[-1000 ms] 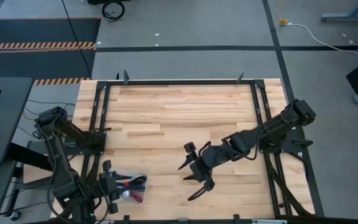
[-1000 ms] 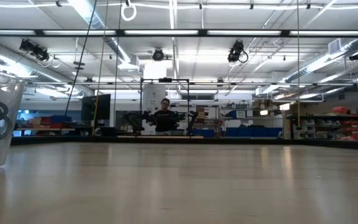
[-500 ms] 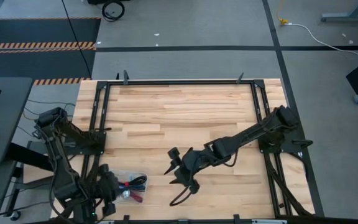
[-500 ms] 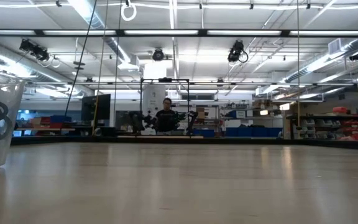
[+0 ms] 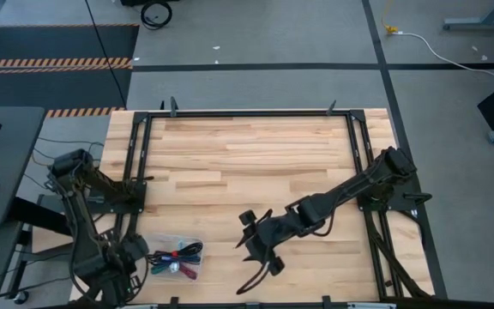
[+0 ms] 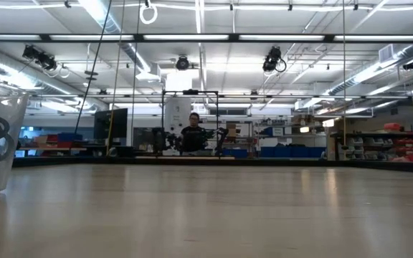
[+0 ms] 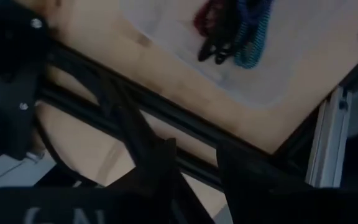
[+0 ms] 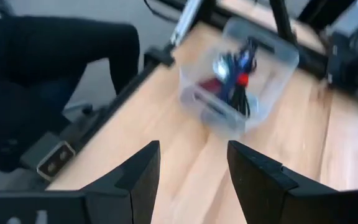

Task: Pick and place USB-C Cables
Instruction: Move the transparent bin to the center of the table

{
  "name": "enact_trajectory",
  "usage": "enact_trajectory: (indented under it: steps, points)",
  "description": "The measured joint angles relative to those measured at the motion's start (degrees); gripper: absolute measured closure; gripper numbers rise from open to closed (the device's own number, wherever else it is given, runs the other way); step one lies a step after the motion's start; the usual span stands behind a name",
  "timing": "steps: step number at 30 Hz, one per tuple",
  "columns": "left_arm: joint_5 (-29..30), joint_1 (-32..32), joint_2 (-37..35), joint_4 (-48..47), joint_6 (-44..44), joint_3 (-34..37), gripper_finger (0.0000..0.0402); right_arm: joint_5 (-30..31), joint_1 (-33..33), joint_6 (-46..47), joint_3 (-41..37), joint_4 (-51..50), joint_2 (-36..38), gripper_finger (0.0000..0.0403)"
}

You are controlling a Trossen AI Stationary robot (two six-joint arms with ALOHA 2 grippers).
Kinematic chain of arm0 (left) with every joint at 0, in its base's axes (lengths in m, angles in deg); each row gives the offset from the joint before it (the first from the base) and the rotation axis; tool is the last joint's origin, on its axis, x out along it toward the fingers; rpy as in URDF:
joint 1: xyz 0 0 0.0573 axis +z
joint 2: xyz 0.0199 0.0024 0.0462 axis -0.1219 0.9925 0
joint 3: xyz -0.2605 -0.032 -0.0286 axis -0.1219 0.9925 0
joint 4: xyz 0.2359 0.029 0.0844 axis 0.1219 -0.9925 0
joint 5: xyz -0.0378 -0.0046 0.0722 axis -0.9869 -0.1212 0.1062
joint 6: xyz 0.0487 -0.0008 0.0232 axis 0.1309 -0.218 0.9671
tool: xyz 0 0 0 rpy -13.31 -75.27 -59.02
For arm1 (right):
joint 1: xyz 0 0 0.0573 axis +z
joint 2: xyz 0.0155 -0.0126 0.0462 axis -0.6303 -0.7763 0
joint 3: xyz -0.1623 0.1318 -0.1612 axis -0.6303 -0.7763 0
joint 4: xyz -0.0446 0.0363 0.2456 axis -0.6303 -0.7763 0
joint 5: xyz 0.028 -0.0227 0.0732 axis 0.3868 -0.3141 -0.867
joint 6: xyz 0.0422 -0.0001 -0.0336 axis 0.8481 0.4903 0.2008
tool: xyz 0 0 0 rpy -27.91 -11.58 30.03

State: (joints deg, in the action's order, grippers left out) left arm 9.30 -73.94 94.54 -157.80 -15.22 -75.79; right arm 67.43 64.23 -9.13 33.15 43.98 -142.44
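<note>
A wooden table [image 5: 256, 163] is seen from straight above, with a dark robot arm at each side. Over the last second the right gripper [image 5: 256, 243] has swung from nearer the table's middle toward the seven o'clock corner, and the left gripper [image 5: 118, 262] has drawn back from the tub to over the table's left rail. That need not mean the right arm is taking over the approach.

The cables [image 5: 177, 257], a small tangle of red, blue and black, lie in a clear tub [image 5: 159, 244] near that corner. From the right wrist, the tub sits ahead of the two spread fingers [image 8: 143, 171], well apart from them, at about twelve o'clock. Nothing is held. The left gripper's fingers are slightly spread; the cables lie beyond them, untouched.
</note>
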Motion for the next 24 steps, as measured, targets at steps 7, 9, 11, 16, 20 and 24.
enact_trajectory:
  steps: [7,9,11,16,20,24]
  points:
    - [-6.4,0.0,1.8,8.0,5.9,5.9,0.03,1.0,0.8,9.8,0.0,-12.9,0.0,0.0209]
    - [-8.3,0.0,1.8,11.7,7.1,9.3,0.0308,1.0,1.1,12.0,0.0,-15.6,0.0,0.0209]
    - [-8.6,0.0,1.8,13.8,8.3,11.8,0.0316,1.1,1.5,13.2,0.0,-17.0,0.0,0.0209]
    - [-5.2,0.0,1.8,15.2,11.4,15.3,0.0335,1.1,2.5,13.9,0.0,-17.1,0.0,0.0209]
    - [-3.6,0.9,1.8,19.3,13.6,17.0,0.0349,1.1,2.8,14.3,0.0,-17.1,0.0,0.0209]
    - [-1.2,2.6,1.8,22.8,15.5,17.7,0.0361,1.2,2.9,15.4,0.0,-17.3,0.0,0.0209]
